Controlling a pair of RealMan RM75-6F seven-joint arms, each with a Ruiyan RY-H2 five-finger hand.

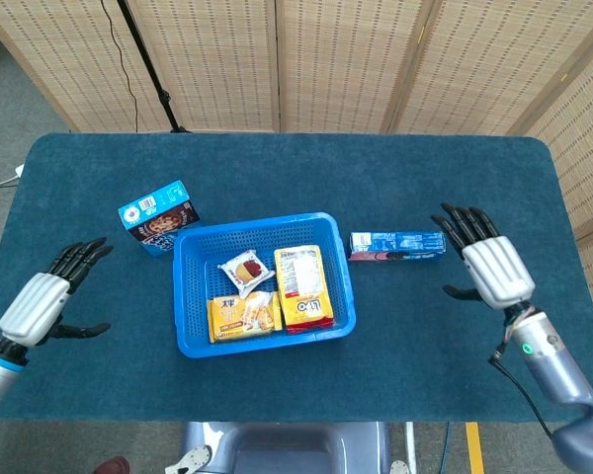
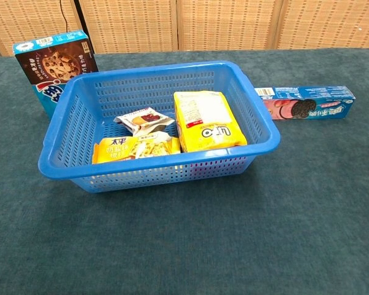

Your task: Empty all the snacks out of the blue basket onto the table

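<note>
- Now both hands hang spread and empty: right hand point(image 1: 494, 267) at right edge, left hand point(image 1: 42, 301) at lower left.
- Centre frame, blue basket point(image 1: 190, 296) holds three packets.
- Next, I'd reach the tall yellow bag point(image 1: 303, 287) from above, clearing the rim, gripping its long sides.

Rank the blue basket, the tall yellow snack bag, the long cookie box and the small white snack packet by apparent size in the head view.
1. Blue basket
2. Tall yellow snack bag
3. Long cookie box
4. Small white snack packet
</note>
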